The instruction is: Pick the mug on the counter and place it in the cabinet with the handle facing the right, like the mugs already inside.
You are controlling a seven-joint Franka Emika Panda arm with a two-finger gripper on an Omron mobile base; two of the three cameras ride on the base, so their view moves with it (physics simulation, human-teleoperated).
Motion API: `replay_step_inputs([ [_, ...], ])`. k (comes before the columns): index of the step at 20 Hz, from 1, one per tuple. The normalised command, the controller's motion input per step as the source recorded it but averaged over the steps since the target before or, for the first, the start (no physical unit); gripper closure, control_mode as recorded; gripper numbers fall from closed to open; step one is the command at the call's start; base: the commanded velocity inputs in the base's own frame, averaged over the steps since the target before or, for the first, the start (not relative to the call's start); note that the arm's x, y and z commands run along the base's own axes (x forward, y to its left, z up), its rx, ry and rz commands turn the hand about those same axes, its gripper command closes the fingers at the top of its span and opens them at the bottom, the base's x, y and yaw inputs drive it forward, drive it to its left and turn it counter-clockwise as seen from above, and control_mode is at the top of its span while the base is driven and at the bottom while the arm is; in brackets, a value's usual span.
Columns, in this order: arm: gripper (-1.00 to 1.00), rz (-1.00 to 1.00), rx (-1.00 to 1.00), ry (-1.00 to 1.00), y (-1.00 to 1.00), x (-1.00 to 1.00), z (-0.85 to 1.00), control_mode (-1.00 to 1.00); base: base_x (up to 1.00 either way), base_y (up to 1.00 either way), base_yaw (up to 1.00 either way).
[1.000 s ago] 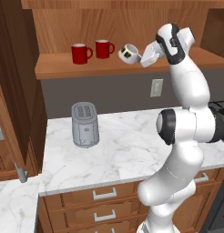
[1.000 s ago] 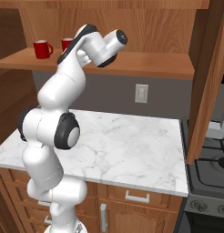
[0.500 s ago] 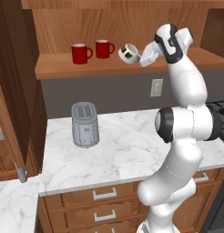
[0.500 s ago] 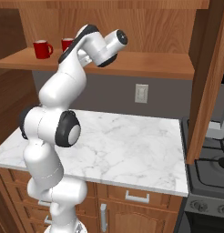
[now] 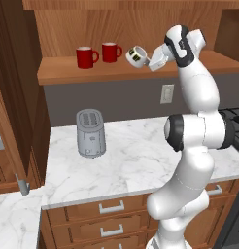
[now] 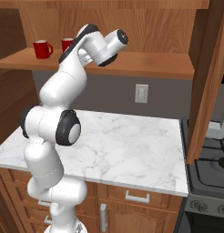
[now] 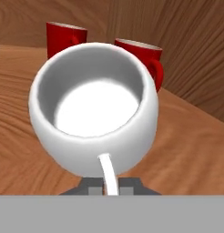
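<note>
The tool (image 5: pixel 149 62) is pinched on the handle (image 7: pixel 108 174) of the white mug (image 5: pixel 136 55), holding it tipped in the air over the cabinet (image 5: pixel 141 24) shelf board, just right of the two red mugs (image 5: pixel 98 54), high above the worktop (image 5: pixel 136 160) and its grey toaster (image 5: pixel 90 133).

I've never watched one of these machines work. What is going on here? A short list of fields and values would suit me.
held item: white mug, tilted, carried above the shelf
end effector: shut on the mug's handle
shelf: wooden board in the cabinet, two red mugs standing upright at its left
counter: marble, a grey toaster standing on it
stage: mug not yet set down
</note>
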Motion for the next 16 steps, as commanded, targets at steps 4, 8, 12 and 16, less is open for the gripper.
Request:
replay_step_inputs([
  [4, -1.0, 0.0, 0.0, 0.0, 0.0, 0.0, 0.0, -1.0, 0.0, 0.0, 0.0],
  [8, -1.0, 0.0, -0.02, 0.0, 0.0, 0.0, 0.01, -1.0, 0.0, 0.0, 0.0],
  [12, -1.0, 0.0, -0.02, 0.0, 0.0, 0.0, 0.03, -1.0, 0.0, 0.0, 0.0],
  [16, -1.0, 0.0, -0.02, 0.0, 0.0, 0.0, 0.1, -1.0, 0.0, 0.0, 0.0],
])
